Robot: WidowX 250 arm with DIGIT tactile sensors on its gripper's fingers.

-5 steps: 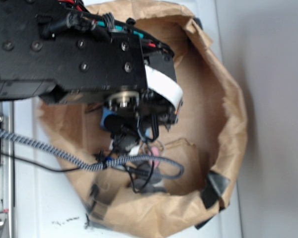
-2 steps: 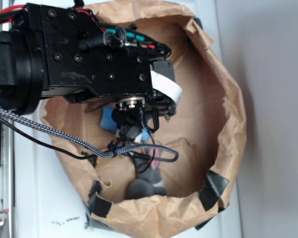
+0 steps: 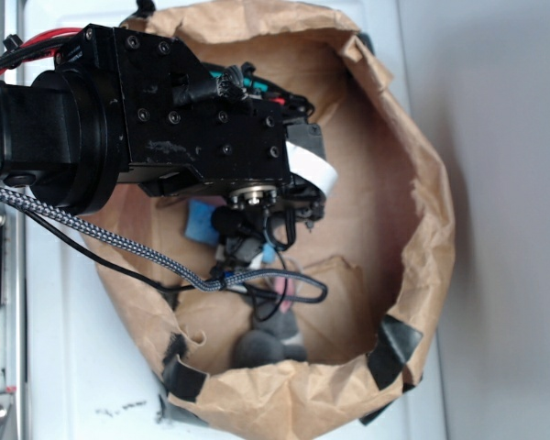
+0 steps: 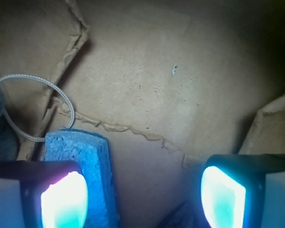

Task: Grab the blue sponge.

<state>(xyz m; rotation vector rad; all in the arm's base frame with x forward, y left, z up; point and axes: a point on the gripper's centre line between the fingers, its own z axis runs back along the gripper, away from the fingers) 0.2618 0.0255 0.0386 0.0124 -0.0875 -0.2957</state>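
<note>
Claw [image 4: 142, 194] wide, empty; sponge [image 4: 88, 156] beside one finger [image 4: 64, 199], lower end cut off. Arm [image 3: 165, 128] hides most of sponge in paper bag [image 3: 422, 183].

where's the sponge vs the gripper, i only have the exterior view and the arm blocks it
Observer: In the wrist view the sponge lies beside the left finger, not centred in the open gripper.
Operator: anything between the fingers
Observer: Part of the sponge by the left finger, something dark at the bottom, otherwise brown paper with a torn seam.
Operator: anything close to the sponge
Observer: A grey cord loop lies just above it, apparently touching its top edge.
</note>
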